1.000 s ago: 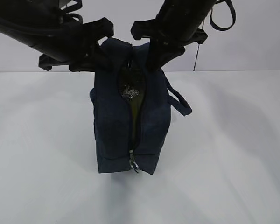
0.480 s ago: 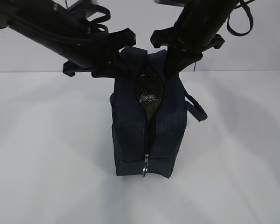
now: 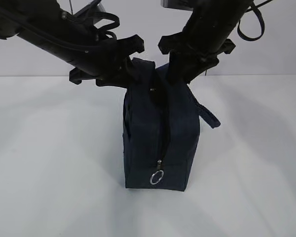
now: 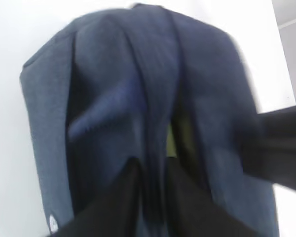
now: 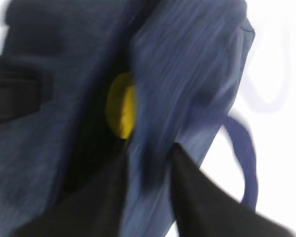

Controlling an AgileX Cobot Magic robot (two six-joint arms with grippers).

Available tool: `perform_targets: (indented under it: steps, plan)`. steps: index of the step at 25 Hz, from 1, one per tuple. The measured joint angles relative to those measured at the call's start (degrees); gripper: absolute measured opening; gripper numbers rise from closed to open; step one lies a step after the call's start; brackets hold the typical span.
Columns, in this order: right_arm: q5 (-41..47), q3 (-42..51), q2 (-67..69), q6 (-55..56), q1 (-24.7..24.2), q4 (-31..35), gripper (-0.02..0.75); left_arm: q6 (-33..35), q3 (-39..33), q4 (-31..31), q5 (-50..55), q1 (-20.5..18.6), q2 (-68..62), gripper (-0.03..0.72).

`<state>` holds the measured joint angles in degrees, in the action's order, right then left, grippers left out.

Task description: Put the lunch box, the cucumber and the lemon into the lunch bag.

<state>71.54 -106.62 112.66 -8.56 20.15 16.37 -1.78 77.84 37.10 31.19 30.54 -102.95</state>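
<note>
The lunch bag (image 3: 158, 133) is matt woven navy cloth, its ring pull (image 3: 157, 177) shiny metal, on a smooth white table (image 3: 49, 173).

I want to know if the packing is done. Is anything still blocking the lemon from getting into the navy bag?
Nothing visible does: the small yellow lemon already sits inside the boxy dark navy fabric lunch bag, seen through its open zipper slit. Both end effectors, left and right, are letting go of the fabric on either side of that slit.

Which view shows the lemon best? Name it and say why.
The right wrist view: the lemon shows as a bright yellow patch in the lunch bag opening. The left wrist view shows only a dull yellowish-green sliver inside, unidentifiable. The exterior view shows none of it.
</note>
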Motion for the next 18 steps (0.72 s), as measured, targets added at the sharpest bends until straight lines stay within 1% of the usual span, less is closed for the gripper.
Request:
perform_targets:
  steps: [1,3,4,6,8,13,18]
  plan:
    - [0.0,0.0,0.0,0.0,0.0,0.0,0.349,0.0,0.0,0.1,-0.1,0.0,0.0,0.188]
    - [0.0,0.0,0.0,0.0,0.0,0.0,0.45,0.0,0.0,0.1,-0.1,0.0,0.0,0.289]
    - [0.0,0.0,0.0,0.0,0.0,0.0,0.473,0.0,0.0,0.1,-0.1,0.0,0.0,0.33]
    - [0.0,0.0,0.0,0.0,0.0,-0.2,0.499,0.0,0.0,-0.5,-0.1,0.0,0.1,0.375]
    - [0.0,0.0,-0.4,0.0,0.0,-0.9,0.508,0.0,0.0,-2.0,-0.1,-0.4,1.4,0.392]
    - [0.0,0.0,-5.2,0.6,0.0,-3.9,0.514,0.0,0.0,-4.5,2.2,-2.2,7.5,0.401]
    - [0.0,-0.1,-10.3,2.1,0.0,-5.8,0.514,0.0,0.0,-9.4,10.6,-2.6,12.7,0.401]
